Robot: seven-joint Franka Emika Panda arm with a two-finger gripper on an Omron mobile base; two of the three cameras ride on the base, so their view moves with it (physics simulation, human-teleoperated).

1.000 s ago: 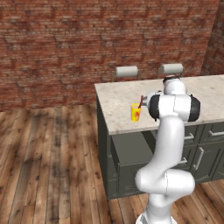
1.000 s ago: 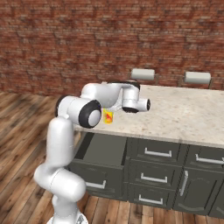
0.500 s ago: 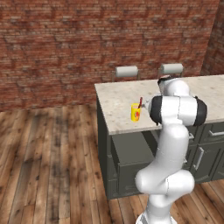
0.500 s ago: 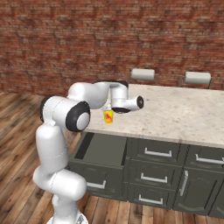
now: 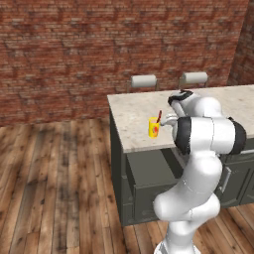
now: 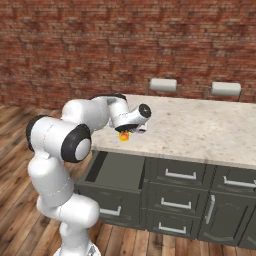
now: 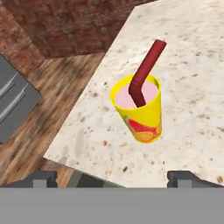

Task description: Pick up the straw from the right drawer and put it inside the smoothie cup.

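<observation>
Hand view: a yellow cup (image 7: 141, 111) stands upright on a pale speckled counter (image 7: 192, 78), near its corner edge. The cup holds pink smoothie and has a red-orange mark on its side. A red straw (image 7: 143, 74) stands in the cup, leaning up and away, its lower end in the pink drink. The gripper (image 7: 114, 178) hangs back from the cup with its jaws spread wide, grasping nothing; the two dark fingertips (image 7: 43, 178) sit far apart at the bottom.

Left base view: the cup (image 5: 154, 127) with the straw (image 5: 158, 116) sits near the counter's front edge, beside the white arm.

Right base view: under the counter, the drawer (image 6: 111, 172) is pulled open.
</observation>
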